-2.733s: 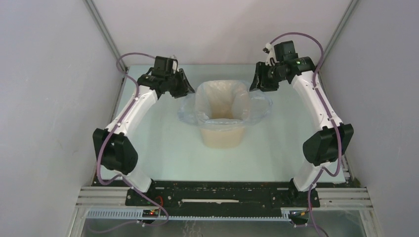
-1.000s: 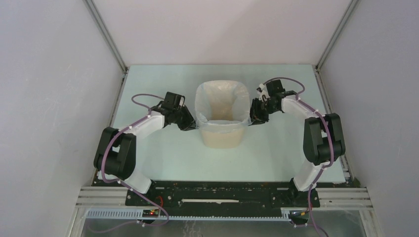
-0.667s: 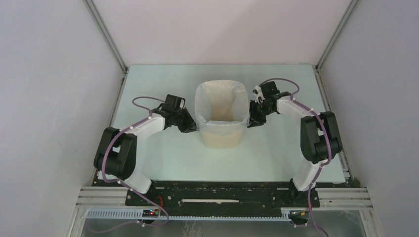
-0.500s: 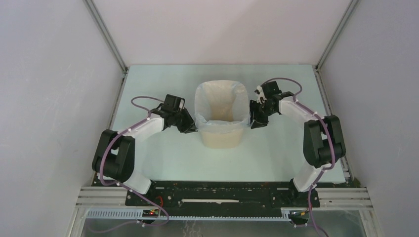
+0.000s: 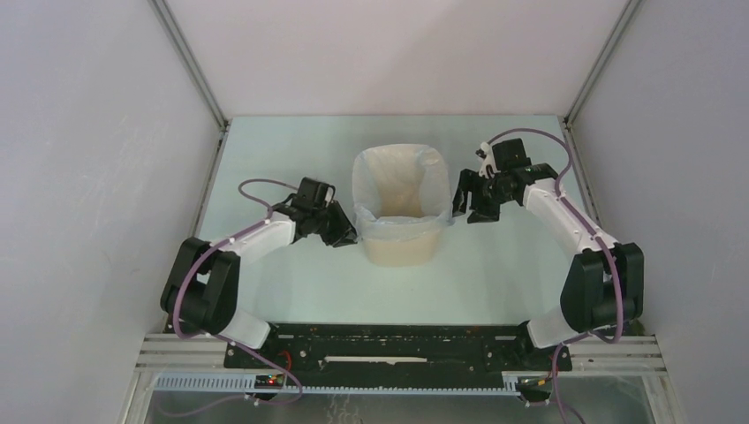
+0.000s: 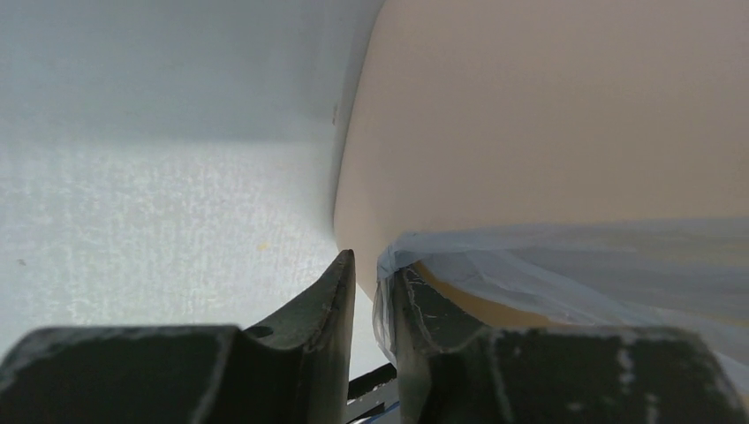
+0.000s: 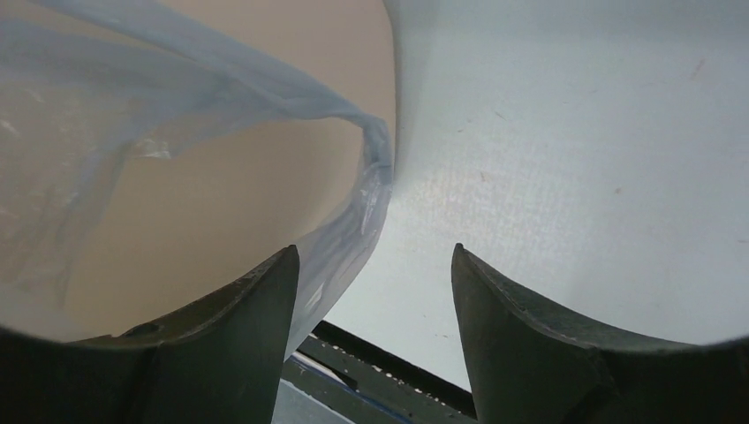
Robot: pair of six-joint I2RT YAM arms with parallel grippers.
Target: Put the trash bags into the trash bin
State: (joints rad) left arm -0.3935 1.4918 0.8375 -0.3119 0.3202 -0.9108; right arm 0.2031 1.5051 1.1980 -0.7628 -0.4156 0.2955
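The beige trash bin (image 5: 397, 251) stands mid-table with the pale-blue trash bag (image 5: 399, 226) lining it and folded down over its rim. My left gripper (image 5: 346, 237) sits low at the bin's left wall. In the left wrist view the left gripper (image 6: 366, 265) is narrowly open, and the bag's edge (image 6: 574, 256) clings to the right finger beside the bin (image 6: 548, 115). My right gripper (image 5: 459, 205) is just off the bin's right side. In the right wrist view the right gripper (image 7: 374, 251) is wide open, and the bag's fold (image 7: 371, 177) hangs by its left finger against the bin (image 7: 221, 203).
The pale table (image 5: 495, 283) is enclosed by grey walls with metal corner posts at the back. A black base rail (image 5: 397, 346) carries both arms at the near edge. Purple cables loop over each forearm.
The bag's loose edge has been pulled down around the rim. The right jaws have spread wide and drawn away from the bin to the right. The left jaws have closed a little.
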